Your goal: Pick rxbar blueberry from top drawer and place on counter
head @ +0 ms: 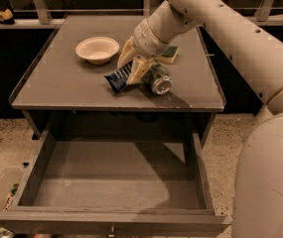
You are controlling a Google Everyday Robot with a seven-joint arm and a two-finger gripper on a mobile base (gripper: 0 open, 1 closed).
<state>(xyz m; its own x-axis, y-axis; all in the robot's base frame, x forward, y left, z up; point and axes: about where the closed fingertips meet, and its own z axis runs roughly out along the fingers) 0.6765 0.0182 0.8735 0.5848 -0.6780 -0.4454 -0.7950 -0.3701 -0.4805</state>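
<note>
over the counter (56,86), claw (126,72) holds rxbar blueberry (115,80) between bowl (97,49) and can (157,80).

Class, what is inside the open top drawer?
Only bare grey floor shows in the top drawer; its back hides under the counter. The gripper holds the rxbar blueberry up there.

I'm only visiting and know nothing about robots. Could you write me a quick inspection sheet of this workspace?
Surface: grey counter; top drawer below it pulled open, nothing visible inside.
Job's things: rxbar blueberry tilted, low over the counter, one end in the gripper.
Clutter: white bowl, can lying on its side, green-and-yellow sponge, all on the counter.
Grippers: gripper over the counter's middle, shut on the bar.
Cables: nothing seen.
Surroundings: speckled floor.
</note>
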